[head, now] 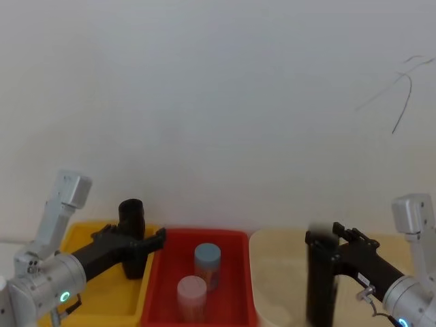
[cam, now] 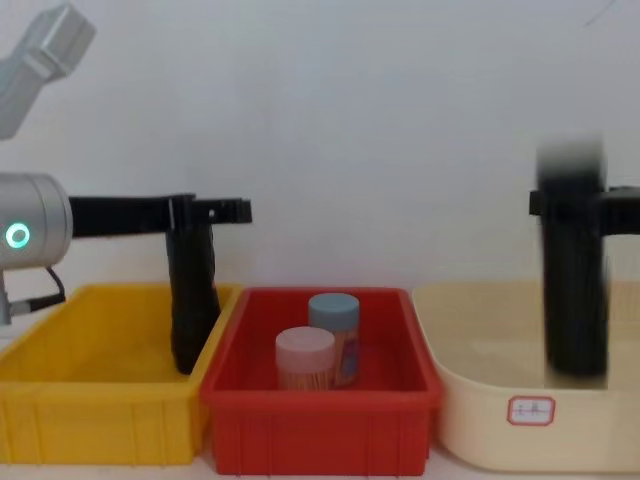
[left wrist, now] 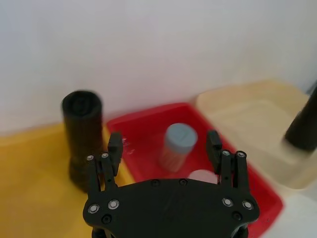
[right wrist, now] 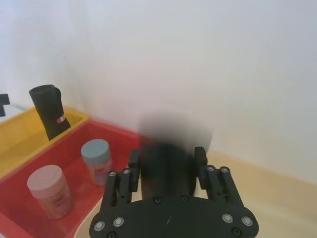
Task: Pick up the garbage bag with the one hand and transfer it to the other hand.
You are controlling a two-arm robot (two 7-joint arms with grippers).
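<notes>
Hovering beside the garbage bag (left wrist: 81, 134) (not yet around it), the left gripper (left wrist: 164, 139) gaped for a grasp; the right gripper (right wrist: 166, 157) released a taller roll (cam: 572, 290).

Inside middle bin (cam: 320, 420), two jars (cam: 305, 360). Left of it, another bin (cam: 100, 420) holding slim roll (cam: 192, 300); right, tub (cam: 470, 420) holding garbage bag (cam: 572, 300).
</notes>
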